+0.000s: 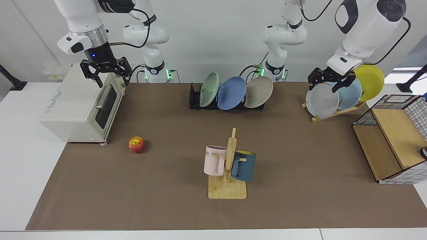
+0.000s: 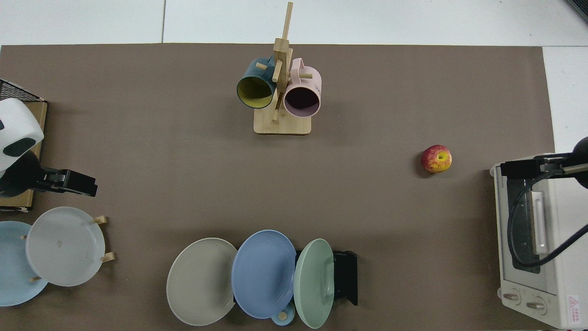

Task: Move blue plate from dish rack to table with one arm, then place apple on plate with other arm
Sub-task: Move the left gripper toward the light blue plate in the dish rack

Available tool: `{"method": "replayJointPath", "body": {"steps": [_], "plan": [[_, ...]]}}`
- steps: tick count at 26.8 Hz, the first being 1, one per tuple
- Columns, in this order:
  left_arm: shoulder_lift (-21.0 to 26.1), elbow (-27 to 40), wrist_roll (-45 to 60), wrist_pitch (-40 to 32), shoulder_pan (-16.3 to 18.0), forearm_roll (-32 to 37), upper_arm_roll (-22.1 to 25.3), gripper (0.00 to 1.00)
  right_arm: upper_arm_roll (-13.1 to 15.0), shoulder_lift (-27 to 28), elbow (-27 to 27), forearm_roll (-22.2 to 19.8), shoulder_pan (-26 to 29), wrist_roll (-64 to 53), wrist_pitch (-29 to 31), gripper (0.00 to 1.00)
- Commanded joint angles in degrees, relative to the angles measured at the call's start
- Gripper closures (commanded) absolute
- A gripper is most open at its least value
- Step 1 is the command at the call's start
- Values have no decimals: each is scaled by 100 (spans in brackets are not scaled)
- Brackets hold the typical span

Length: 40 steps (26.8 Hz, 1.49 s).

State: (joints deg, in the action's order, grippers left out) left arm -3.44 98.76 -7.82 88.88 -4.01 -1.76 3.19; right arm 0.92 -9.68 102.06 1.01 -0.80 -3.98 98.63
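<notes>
The blue plate (image 1: 232, 92) (image 2: 263, 273) leans in the middle slot of the black dish rack (image 1: 194, 96) (image 2: 345, 276) at the far side of the table (image 1: 300, 160). Between it and the rack's ends stand a pale green plate (image 1: 209, 89) and a beige plate (image 1: 258, 91). The apple (image 1: 137, 145) (image 2: 437, 158), red with yellow patches, rests on the brown sheet in front of the toaster oven. My right gripper (image 1: 113, 81) (image 2: 523, 168) hovers open above the oven, holding nothing. My left gripper (image 1: 322, 88) (image 2: 73, 182) hangs open and empty in front of the wooden plate stand, far from the rack.
A cream toaster oven (image 1: 80, 106) stands beside the apple. A wooden mug stand (image 1: 228, 166) holding a pink and a dark blue mug stands mid-table. The wooden plate stand (image 1: 333, 111) holds grey, sky-blue and yellow plates. A wire basket with wooden shelves (image 1: 393, 143) fills one end.
</notes>
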Motion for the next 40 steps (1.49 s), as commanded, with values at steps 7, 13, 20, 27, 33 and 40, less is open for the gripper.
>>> {"method": "replayJointPath", "body": {"steps": [7, 13, 20, 27, 33, 40], "plan": [[-104, 126, -53, -11, 23, 0, 6, 0, -22, -78, 42, -40, 45, -50, -55, 0], [-121, 258, -97, 42, 14, 0, 6, 0, -22, -78, 42, -40, 45, -50, -55, 0], [-314, 749, 60, 331, -56, 9, -64, 0, -22, -78, 42, -40, 45, -50, -55, 0], [-684, 1365, 825, 684, -451, -17, -187, 0, -13, -78, 42, -40, 45, -50, -55, 0], [-1017, 1883, 1422, 841, -978, 0, -257, 0, -22, -78, 42, -40, 45, -50, -55, 0], [-1211, 2446, 2239, 1246, -1199, 27, -678, 0, -13, -78, 42, -40, 45, -50, -55, 0]]}}
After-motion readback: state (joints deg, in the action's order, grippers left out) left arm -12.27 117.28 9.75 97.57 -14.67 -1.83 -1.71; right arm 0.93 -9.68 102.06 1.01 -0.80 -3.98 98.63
